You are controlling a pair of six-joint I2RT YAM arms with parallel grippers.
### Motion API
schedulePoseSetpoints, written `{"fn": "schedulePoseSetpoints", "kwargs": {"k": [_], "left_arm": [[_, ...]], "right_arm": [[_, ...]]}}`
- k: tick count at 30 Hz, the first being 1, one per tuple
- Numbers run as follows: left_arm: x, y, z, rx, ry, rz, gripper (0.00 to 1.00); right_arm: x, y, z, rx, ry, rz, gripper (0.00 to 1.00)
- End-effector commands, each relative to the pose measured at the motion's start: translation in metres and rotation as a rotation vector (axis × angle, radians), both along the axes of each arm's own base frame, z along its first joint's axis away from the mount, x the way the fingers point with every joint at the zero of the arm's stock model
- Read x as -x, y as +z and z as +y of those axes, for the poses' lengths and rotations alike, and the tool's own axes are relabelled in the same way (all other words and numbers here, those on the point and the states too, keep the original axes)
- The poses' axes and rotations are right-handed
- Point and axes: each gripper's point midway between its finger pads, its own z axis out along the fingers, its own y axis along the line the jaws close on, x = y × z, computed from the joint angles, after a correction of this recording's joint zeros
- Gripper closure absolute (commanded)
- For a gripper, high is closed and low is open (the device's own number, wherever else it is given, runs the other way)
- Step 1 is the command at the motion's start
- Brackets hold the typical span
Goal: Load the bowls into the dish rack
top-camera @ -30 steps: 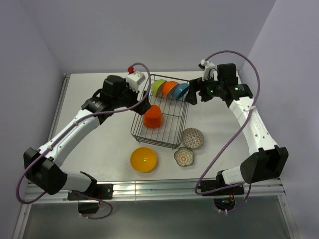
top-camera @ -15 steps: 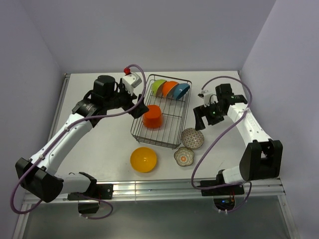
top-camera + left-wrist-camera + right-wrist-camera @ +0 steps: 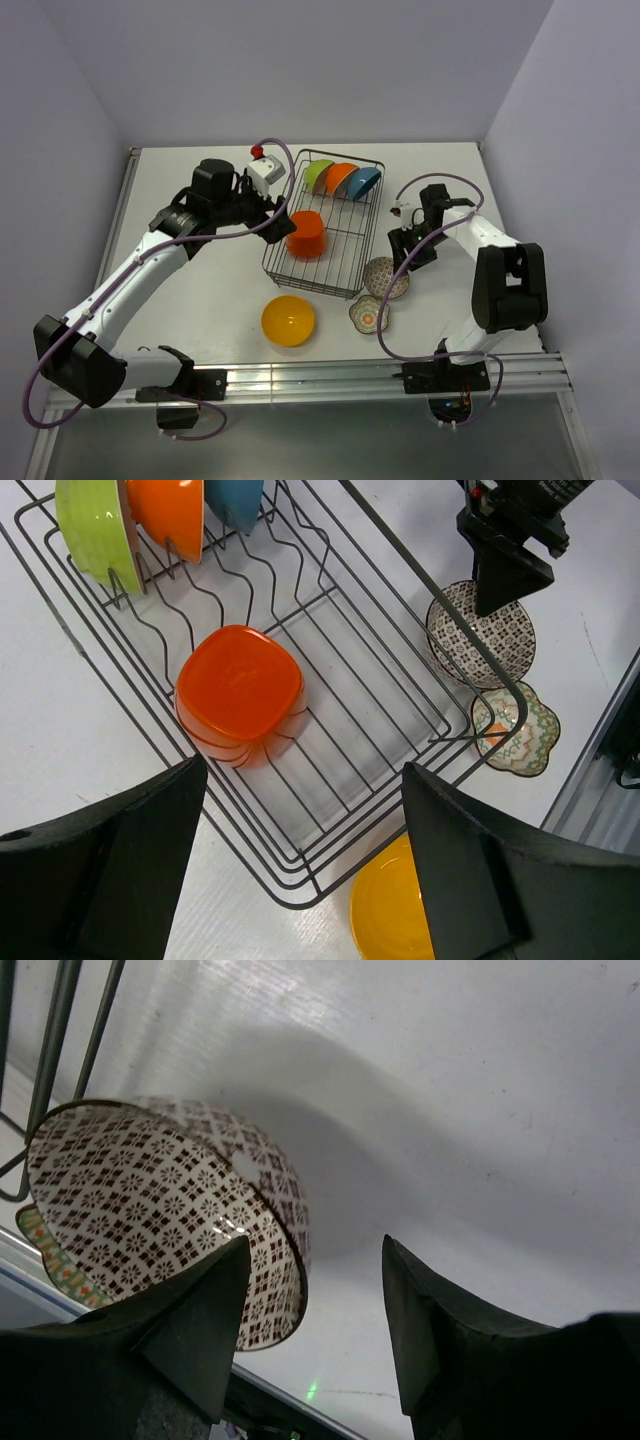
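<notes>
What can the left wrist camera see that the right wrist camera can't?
Only the left wrist camera: the green bowl, orange bowl and blue bowl standing in the dish rack, the red-orange bowl upside down in it, and the yellow bowl outside it. Only the right wrist camera: the patterned bowl seen close up with its outer side, by the gap in the right gripper. Both: the patterned bowl, a bit of the floral bowl, rack wire and the right gripper.
</notes>
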Motion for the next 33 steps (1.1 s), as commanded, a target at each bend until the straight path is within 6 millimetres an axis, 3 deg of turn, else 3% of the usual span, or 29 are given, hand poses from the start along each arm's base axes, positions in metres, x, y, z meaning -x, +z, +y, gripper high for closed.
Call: {"fn": "schedulePoseSetpoints", "kwargs": {"k": [1, 9, 13, 16, 17, 20, 25, 30, 33], "left_arm": [[-0.001, 0.003, -0.001, 0.013, 0.002, -0.002, 0.16], [-0.001, -0.014, 0.000, 0.002, 0.011, 0.034, 0.19], [-0.002, -0.014, -0.001, 0.001, 0.012, 0.031, 0.20], [-0.003, -0.013, -0.001, -0.007, 0.012, 0.031, 0.20], [-0.004, -0.010, -0.001, -0.003, 0.012, 0.026, 0.20], [-0.005, -0.004, -0.002, 0.007, 0.011, 0.018, 0.18], [0.000, 0.020, -0.012, 0.105, -0.011, 0.029, 0.11], [0.008, 0.045, -0.029, 0.205, -0.076, 0.068, 0.07], [0.011, 0.066, -0.035, 0.270, -0.098, 0.089, 0.07]], "right_arm": [[-0.015, -0.006, 0.003, -0.015, -0.016, -0.035, 0.38], [-0.018, -0.015, 0.001, -0.005, -0.018, -0.031, 0.53], [-0.019, -0.016, -0.003, 0.018, -0.014, -0.044, 0.69], [-0.018, -0.011, -0.010, 0.035, -0.005, -0.065, 0.88], [-0.018, -0.008, -0.013, 0.035, -0.005, -0.069, 1.00], [-0.023, 0.008, -0.025, 0.002, -0.031, -0.111, 1.00], [-0.042, 0.070, -0.033, -0.188, -0.095, -0.213, 1.00], [-0.062, 0.165, 0.001, -0.463, -0.086, -0.402, 1.00], [-0.072, 0.211, 0.016, -0.586, -0.103, -0.498, 1.00]]}}
